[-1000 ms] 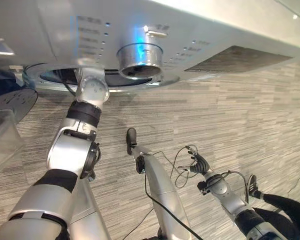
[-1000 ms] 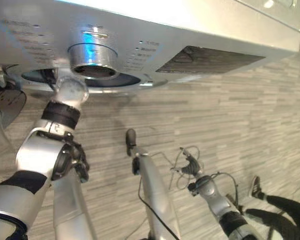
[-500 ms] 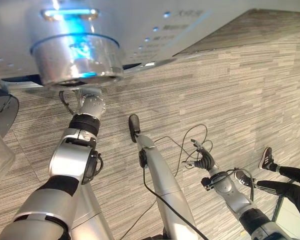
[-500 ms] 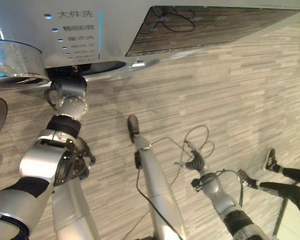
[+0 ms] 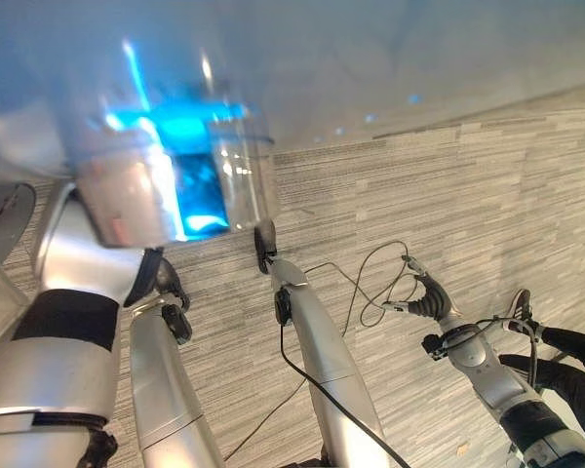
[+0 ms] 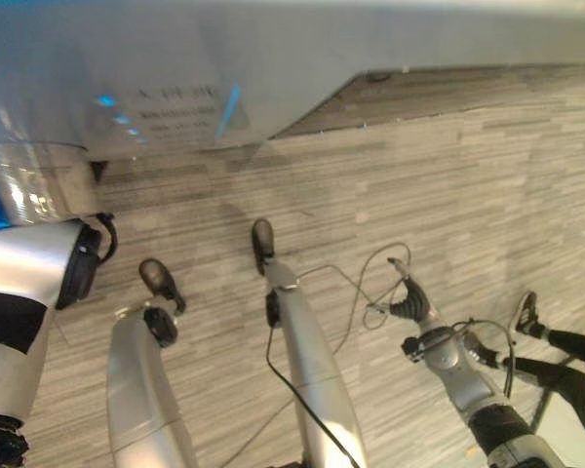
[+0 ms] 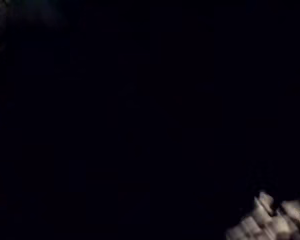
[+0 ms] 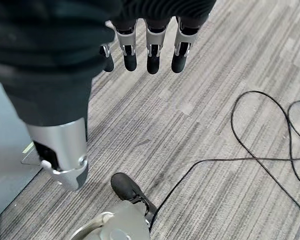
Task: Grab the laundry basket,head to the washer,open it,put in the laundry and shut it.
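The washer's silver front panel [image 6: 273, 78] looms close across the upper part of both eye views, with a round knob lit blue [image 5: 175, 190]. My left arm [image 5: 73, 322] rises behind that panel towards the drum opening, and its hand is hidden there. The left wrist view is dark, with a pale patch [image 7: 270, 222] in one corner that I cannot identify. My right hand [image 5: 431, 297] hangs low at the right over the carpet, away from the washer. In its wrist view the fingers [image 8: 152, 55] hang straight and hold nothing.
A dark round door [image 5: 2, 210] stands swung out at the far left. Grey striped carpet [image 6: 448, 175] covers the floor. A person's shoe [image 6: 526, 314] and dark trouser leg [image 6: 577, 346] are at the right edge, close to my right arm.
The camera has dipped closer to the washer, so the panel and knob have slid down and blurred. My left forearm, visible before, is still in view, its hand hidden behind the panel. The right hand stays hanging.
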Controlling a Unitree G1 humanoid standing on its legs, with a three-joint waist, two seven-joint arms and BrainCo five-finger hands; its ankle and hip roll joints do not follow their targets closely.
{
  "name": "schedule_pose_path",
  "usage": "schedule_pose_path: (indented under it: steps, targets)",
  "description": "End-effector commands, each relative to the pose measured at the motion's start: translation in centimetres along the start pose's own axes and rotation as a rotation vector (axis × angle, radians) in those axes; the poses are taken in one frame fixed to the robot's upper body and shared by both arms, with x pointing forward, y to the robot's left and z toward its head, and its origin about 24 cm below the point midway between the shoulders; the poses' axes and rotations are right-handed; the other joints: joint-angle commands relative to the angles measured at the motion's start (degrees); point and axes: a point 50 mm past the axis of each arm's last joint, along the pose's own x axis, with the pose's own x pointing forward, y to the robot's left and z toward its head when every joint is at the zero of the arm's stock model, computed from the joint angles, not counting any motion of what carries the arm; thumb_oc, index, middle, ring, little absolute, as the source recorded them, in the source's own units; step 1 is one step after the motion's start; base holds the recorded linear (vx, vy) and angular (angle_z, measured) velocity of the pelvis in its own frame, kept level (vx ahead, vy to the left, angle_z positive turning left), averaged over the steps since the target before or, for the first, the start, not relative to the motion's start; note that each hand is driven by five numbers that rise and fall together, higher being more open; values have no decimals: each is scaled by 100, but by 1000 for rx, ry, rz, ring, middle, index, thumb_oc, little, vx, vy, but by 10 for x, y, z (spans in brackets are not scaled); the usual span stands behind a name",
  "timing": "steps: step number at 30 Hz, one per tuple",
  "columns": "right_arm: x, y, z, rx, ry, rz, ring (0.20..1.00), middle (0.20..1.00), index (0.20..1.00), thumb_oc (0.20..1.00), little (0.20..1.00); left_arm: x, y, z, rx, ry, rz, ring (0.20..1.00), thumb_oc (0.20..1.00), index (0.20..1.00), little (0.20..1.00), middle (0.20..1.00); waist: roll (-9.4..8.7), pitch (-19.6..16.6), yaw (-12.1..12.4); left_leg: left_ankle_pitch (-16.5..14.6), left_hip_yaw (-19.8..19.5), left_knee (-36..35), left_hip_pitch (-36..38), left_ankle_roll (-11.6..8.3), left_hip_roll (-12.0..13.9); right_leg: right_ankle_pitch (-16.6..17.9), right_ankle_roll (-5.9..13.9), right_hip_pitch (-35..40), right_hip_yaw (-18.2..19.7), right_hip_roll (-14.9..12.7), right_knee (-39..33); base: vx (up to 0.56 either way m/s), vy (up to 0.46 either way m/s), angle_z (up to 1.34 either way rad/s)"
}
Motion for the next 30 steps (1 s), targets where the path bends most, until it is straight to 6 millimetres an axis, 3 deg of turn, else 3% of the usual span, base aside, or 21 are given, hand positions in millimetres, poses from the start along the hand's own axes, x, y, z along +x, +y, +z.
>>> schedule_pose_path:
  steps: [1,4,6,7,9,10,11,13,15,16,20,21,22,23,25,28,29,30]
  targets:
    - [-16,-12,-15,-23,42,-5,1000,1000,1000,1000,1000,4,34,0,312,60,29,1000,1000,1000,1000,1000,443,-332,-114,-131,-418,189,45,128,-256,-48,53,157,-356,-37,-100,-25,28,16]
    - [-15,-14,-11,-20,22,5,1000,1000,1000,1000,1000,-3,65,-16,560,174,28,1000,1000,1000,1000,1000,458,-283,-86,-69,-405,99,87,128,-284,3,66,201,-359,-95,-137,-30,19,16]
    - [-15,-11,-12,0,25,18,1000,1000,1000,1000,1000,-10,75,-30,562,234,44,1000,1000,1000,1000,1000,451,-244,-87,0,-393,-40,176,120,-313,25,67,271,-368,-136,-181,-38,0,13]
    - [-17,-7,-19,51,74,28,1000,1000,1000,1000,1000,-21,62,-54,486,274,-19,1000,1000,1000,1000,1000,424,-214,-99,70,-413,-193,253,110,-368,39,69,346,-387,-176,-248,-44,-7,28]
    - [-17,0,-19,113,84,29,1000,1000,1000,1000,1000,-36,58,-78,445,329,-29,1000,1000,1000,1000,1000,408,-186,-117,158,-416,-370,368,87,-408,62,70,454,-398,-223,-329,-40,-33,28]
    - [-18,10,-23,188,116,51,1000,1000,1000,1000,1000,-53,63,-101,409,393,-14,1000,1000,1000,1000,1000,383,-145,-133,272,-404,-646,624,61,-465,102,71,663,-415,-296,-455,-38,-49,19]
    - [-21,18,-25,289,140,65,1000,1000,1000,1000,1000,-59,63,-109,385,416,-10,1000,1000,1000,1000,1000,365,-128,-147,308,-409,-740,709,54,-481,108,61,734,-411,-317,-496,-47,-40,15]
    - [-32,42,-41,824,254,34,1000,1000,1000,1000,1000,-85,59,-137,282,509,-31,1000,1000,1000,1000,1000,290,-60,-157,460,-369,-1069,1074,17,-570,197,66,1011,-415,-384,-712,-55,15,34]
    - [-33,56,-43,1120,287,20,1000,1000,1000,1000,1000,-103,74,-151,265,567,20,1000,1000,1000,1000,1000,257,-36,-117,569,-339,-1366,1369,-15,-641,260,71,1228,-402,-415,-887,-49,42,22]
    - [-35,67,-45,1242,313,24,1000,1000,1000,1000,1000,-114,83,-159,250,609,50,1000,1000,1000,1000,1000,237,-14,-94,642,-317,-1560,1586,-34,-690,297,88,1404,-397,-433,-999,-38,35,8]
    - [-49,96,-57,1419,425,-1,1000,1000,1000,1000,1000,-154,127,-175,228,709,188,1000,1000,1000,1000,1000,275,53,2,863,-245,-2213,2421,-68,-873,353,100,2057,-357,-482,-1258,-24,43,6]
    - [-50,96,-57,1419,426,0,1000,1000,1000,1000,1000,-155,127,-175,229,709,188,1000,1000,1000,1000,1000,264,68,3,876,-241,-2244,2463,-68,-879,358,101,2090,-355,-486,-1274,0,65,5]
    - [-51,110,-58,1462,468,17,1000,1000,1000,1000,1000,-184,153,-181,248,767,247,1000,1000,1000,1000,1000,329,101,84,1009,-224,-2616,2948,-106,-949,402,102,2494,-354,-513,-1495,6,62,5]
    - [-56,117,-61,1458,500,40,1000,1000,1000,1000,1000,-198,164,-184,260,800,265,1000,1000,1000,1000,1000,340,102,126,1071,-226,-2774,3159,-119,-977,413,98,2676,-359,-526,-1569,16,63,6]
    - [-64,118,-72,1327,562,69,1000,1000,1000,1000,1000,-233,186,-187,272,868,312,1000,1000,1000,1000,1000,378,80,247,1215,-221,-3131,3583,-144,-1034,446,101,3086,-420,-571,-1768,22,17,7]
    - [-69,126,-66,1161,550,177,1000,1000,1000,1000,1000,-296,223,-185,266,980,451,1000,1000,1000,1000,1000,365,27,418,1413,-195,-3650,4288,-188,-1039,506,129,3693,-494,-610,-2010,44,20,9]
    - [-69,127,-66,1161,552,178,1000,1000,1000,1000,1000,-297,224,-185,266,981,452,1000,1000,1000,1000,1000,362,33,420,1420,-193,-3669,4314,-189,-1041,508,129,3714,-494,-610,-2018,69,-17,5]
    - [-80,132,-72,1077,586,256,1000,1000,1000,1000,1000,-319,236,-182,270,1026,499,1000,1000,1000,1000,1000,381,-22,505,1497,-183,-3887,4575,-212,-1051,518,139,3956,-536,-629,-2120,99,-7,1]
